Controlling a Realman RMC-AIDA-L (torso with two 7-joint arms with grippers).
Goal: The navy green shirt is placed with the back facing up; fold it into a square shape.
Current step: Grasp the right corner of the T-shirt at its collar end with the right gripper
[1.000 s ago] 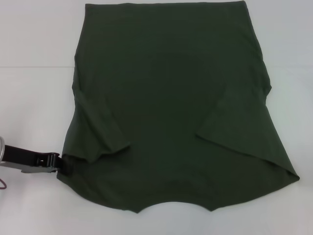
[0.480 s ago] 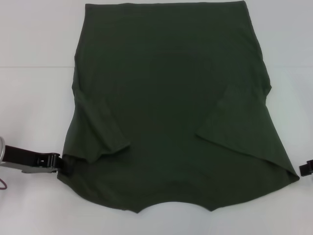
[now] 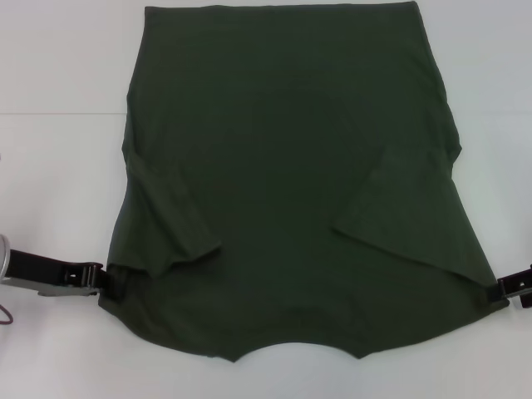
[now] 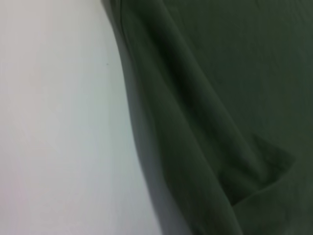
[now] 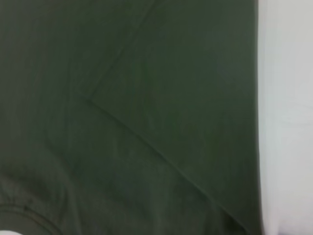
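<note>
We see the navy green shirt (image 3: 291, 183) spread flat across the middle of the white counter (image 3: 58, 83), neckline toward six o'clock and hem toward twelve, with both short sleeves already turned inward over the body. The left gripper (image 3: 98, 278) sits at the shirt's eight o'clock edge, touching the shoulder corner, and the right gripper (image 3: 497, 289) sits at the four o'clock corner, just at the fabric's edge. We cannot tell from any view whether either set of jaws is spread or pinching cloth; the wrist views show only fabric and counter.

We judge the step in hand to be taking hold of the two shoulder corners so the near end can be carried toward the hem. To do it well, we would seat both jaws over every layer at the corner, grip at matching points on each side, lift together, and keep the cloth taut between the arms so the folded sleeves do not slide out.

We find no brand, label or readable writing anywhere on the shirt or the counter
</note>
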